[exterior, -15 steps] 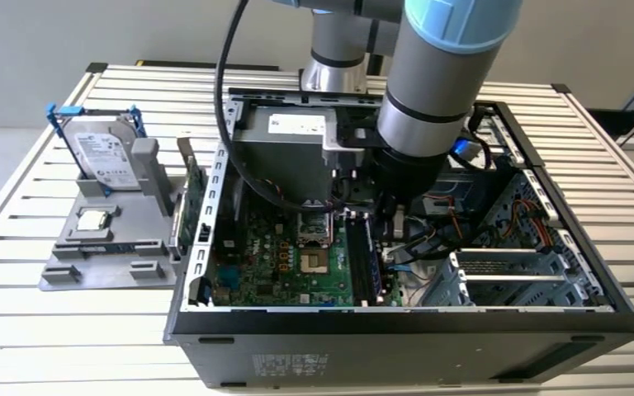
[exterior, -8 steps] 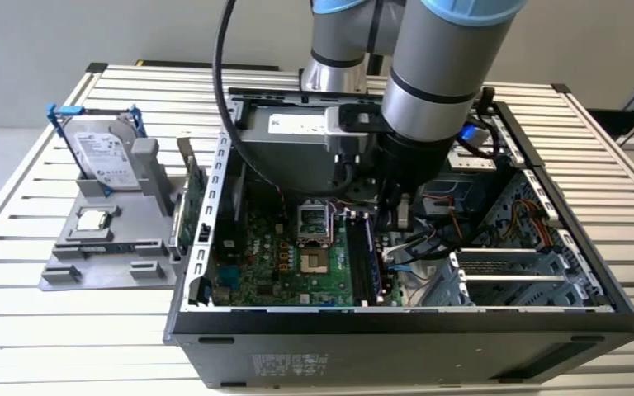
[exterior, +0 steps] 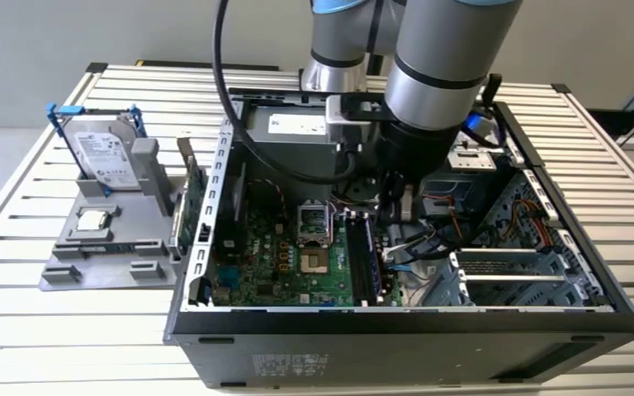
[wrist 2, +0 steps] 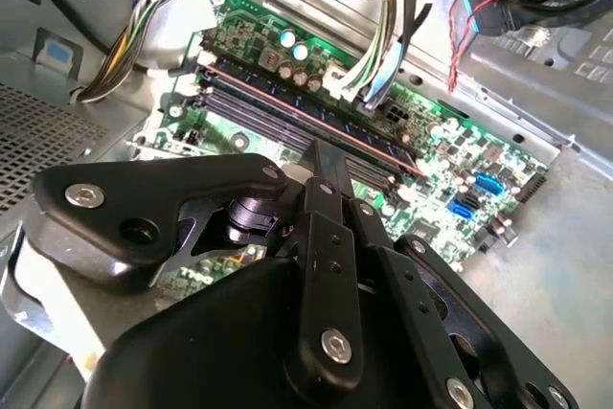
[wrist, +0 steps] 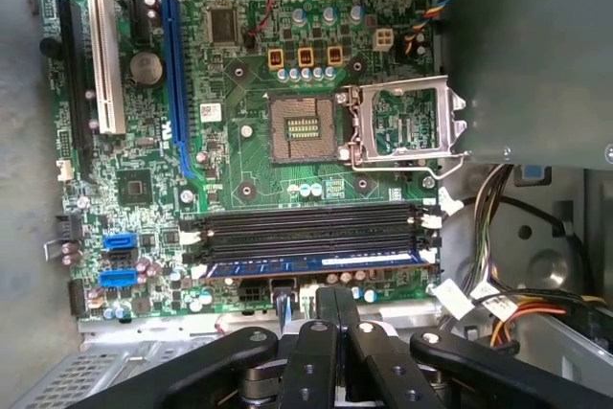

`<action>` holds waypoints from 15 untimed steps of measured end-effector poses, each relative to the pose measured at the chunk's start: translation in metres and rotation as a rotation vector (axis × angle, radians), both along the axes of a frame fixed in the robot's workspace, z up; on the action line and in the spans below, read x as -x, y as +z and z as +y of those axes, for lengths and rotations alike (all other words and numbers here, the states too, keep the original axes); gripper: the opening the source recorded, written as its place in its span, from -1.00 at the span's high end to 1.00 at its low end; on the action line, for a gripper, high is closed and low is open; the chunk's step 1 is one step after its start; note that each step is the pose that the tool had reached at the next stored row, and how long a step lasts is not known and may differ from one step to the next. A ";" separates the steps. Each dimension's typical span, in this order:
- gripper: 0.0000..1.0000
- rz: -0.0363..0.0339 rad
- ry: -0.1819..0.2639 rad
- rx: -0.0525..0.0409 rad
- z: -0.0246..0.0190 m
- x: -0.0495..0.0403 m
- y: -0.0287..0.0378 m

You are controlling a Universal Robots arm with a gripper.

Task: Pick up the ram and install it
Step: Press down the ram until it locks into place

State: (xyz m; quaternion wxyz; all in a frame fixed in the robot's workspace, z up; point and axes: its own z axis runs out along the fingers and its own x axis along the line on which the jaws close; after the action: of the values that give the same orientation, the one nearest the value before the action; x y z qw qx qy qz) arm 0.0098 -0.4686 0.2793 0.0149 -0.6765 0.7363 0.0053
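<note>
The ram (wrist: 316,262) is a long blue-green stick lying along one of the black memory slots (wrist: 306,227) of the motherboard (wrist: 249,170), with white clips at both ends. In the second wrist view the ram (wrist 2: 316,124) runs beside the other slots, just past my fingertips. My gripper (wrist: 332,296) is shut, its black fingers pressed together with nothing between them, close over the middle of the ram. In the exterior view the gripper (exterior: 398,206) is down inside the open computer case (exterior: 405,326), above the ram (exterior: 363,256).
The open processor socket (wrist: 302,128) and its raised metal frame (wrist: 402,122) lie beside the slots. Cable bundles (wrist: 488,294) hang near the slots' end. Outside the case, a grey stand (exterior: 96,247) holds a hard drive (exterior: 108,157) and a green expansion card (exterior: 192,198).
</note>
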 end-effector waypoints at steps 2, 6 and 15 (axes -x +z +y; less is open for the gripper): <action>1.00 0.0000 0.000 0.0001 0.0000 0.0000 0.0017; 1.00 0.0000 0.000 0.0000 0.0000 0.0000 0.0046; 1.00 0.0000 0.000 0.0001 0.0000 0.0000 0.0096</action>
State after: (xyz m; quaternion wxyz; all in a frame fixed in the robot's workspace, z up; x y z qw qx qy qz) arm 0.0098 -0.4686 0.2889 0.0148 -0.6765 0.7363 0.0053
